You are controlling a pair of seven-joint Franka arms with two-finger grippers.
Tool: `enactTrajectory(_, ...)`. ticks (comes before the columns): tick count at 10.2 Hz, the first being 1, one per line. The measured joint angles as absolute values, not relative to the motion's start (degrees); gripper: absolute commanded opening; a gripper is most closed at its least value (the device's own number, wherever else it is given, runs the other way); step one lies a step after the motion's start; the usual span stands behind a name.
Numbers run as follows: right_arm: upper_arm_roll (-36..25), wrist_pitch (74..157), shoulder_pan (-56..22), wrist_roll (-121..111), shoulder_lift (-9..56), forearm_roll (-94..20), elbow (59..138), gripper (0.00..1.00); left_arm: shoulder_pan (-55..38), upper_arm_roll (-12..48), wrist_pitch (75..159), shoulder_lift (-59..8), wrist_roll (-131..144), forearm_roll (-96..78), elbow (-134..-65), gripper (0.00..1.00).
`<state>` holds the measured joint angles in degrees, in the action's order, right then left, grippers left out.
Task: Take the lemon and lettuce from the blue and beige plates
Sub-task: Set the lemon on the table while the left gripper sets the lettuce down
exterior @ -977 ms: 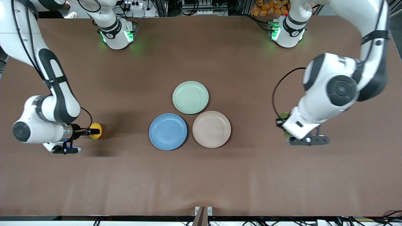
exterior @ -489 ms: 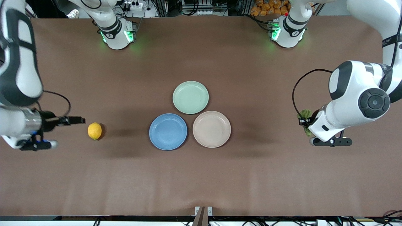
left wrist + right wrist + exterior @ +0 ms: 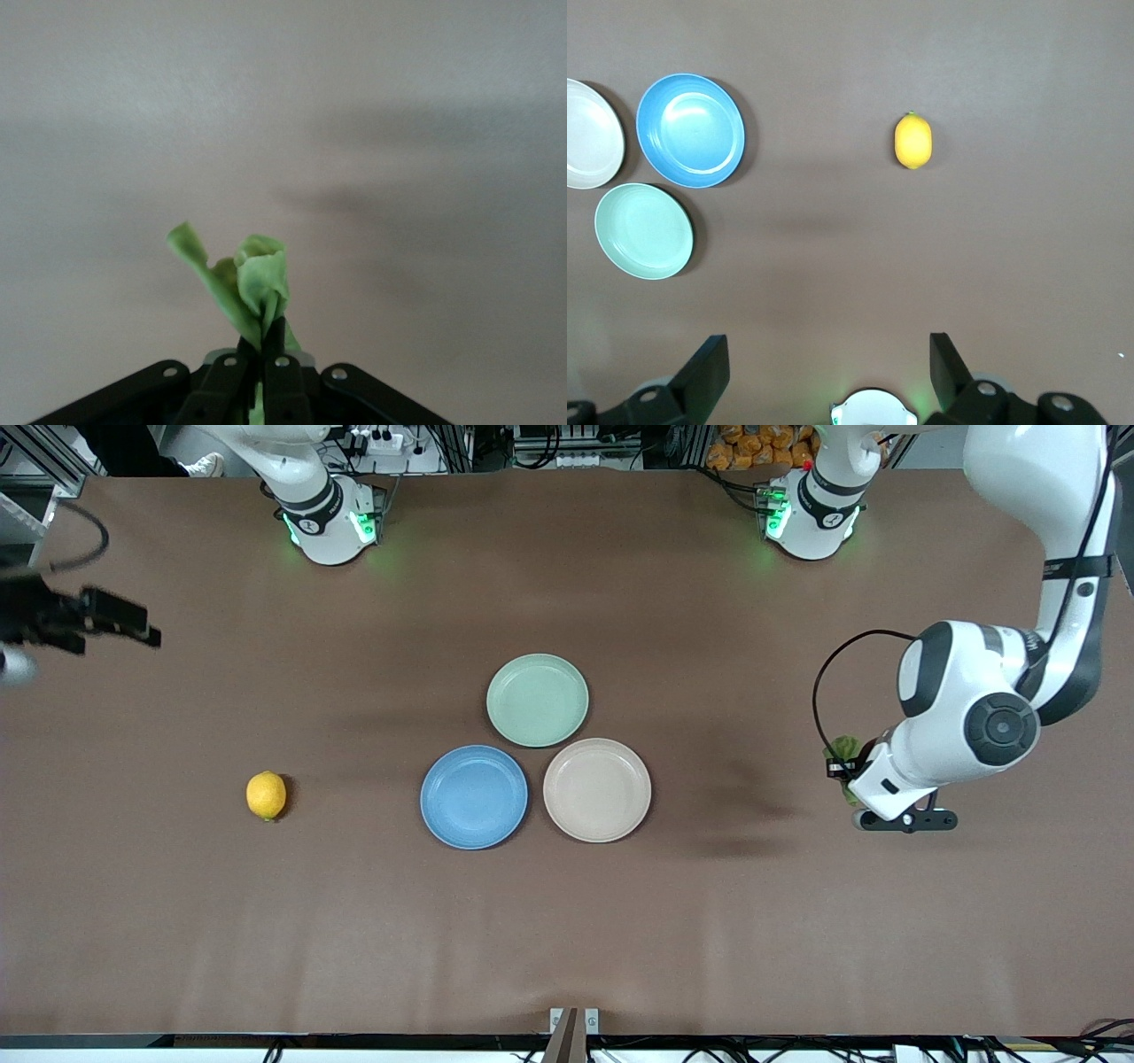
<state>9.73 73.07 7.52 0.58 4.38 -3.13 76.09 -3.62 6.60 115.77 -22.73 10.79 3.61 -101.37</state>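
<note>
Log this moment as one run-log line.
lemon: on table, released | right gripper: open, raised | left gripper: shut on lettuce | plates: empty

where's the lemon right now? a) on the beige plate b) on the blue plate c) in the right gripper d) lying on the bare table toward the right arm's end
d: the lemon lies alone on the brown table, apart from the blue plate, with the open right gripper raised well away from it.

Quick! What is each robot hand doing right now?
Left end effector: closed on the lettuce, up over the table.
Right end effector: open, holding nothing, high above the table; lemon lies free.
</note>
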Motion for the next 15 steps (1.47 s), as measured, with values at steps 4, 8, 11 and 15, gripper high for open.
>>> enactTrajectory(4, 7.0, 75.7, 3.3, 1.9, 3.3, -1.9, 80.8, 1.0, -3.5, 6.6, 119.4, -23.1, 10.8, 5.2, -105.8, 0.0)
enactTrajectory(8, 6.9, 78.0, 2.6, 1.9, 5.8, -0.4, 82.0, 1.0, -3.5, 6.5, 124.1, -26.8, 10.8, 6.5, -106.4, 0.01)
enactTrajectory(11, 6.9, 77.8, 2.1, 1.9, 5.5, 0.6, 82.6, 1.0, -2.9, 6.4, 129.0, -30.7, 10.8, 7.2, -106.4, 0.87)
enactTrajectory(15, 6.7, 77.8, 2.1, 1.9, 4.4, 0.9, 84.9, 1.0, -2.9, 6.5, 129.9, -31.6, 10.8, 7.2, -105.0, 1.0)
